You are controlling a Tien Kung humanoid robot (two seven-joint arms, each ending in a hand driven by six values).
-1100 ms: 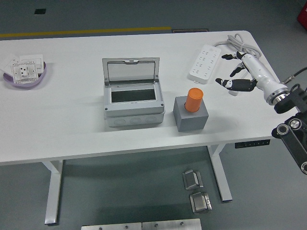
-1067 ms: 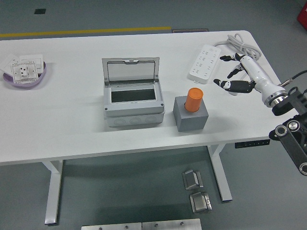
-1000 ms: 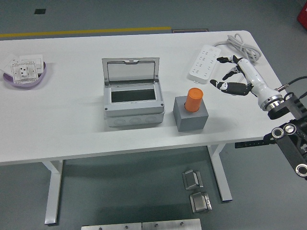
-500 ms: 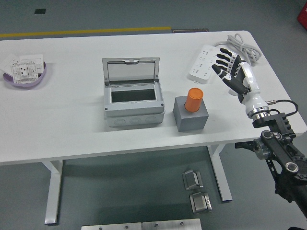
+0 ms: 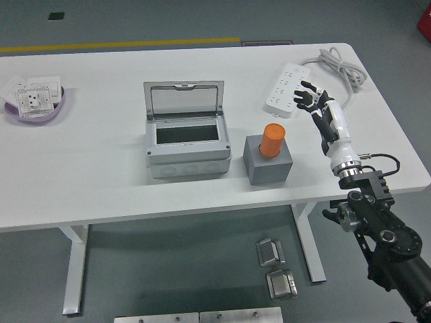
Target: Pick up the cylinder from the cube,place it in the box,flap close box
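An orange cylinder [image 5: 273, 140] stands upright on a dark grey cube [image 5: 268, 161] near the middle of the table. To its left sits a grey box [image 5: 186, 139] with its clear flap lid [image 5: 183, 99] raised at the back. My right hand [image 5: 316, 106] hovers to the right of the cylinder, apart from it, fingers spread and holding nothing. Its black forearm [image 5: 337, 141] runs down to the lower right corner. The left arm does not show.
A white power strip [image 5: 287, 89] with its cable [image 5: 338, 64] lies at the back right, just beyond my right hand. A purple bowl [image 5: 36, 102] of white sockets sits at the far left. Metal parts [image 5: 276, 267] lie on the floor under the table.
My right arm has swung in from the right edge toward the cylinder. The hand turned from sideways to pointing away from me, its fingers spread. Cylinder, cube and box stayed put.
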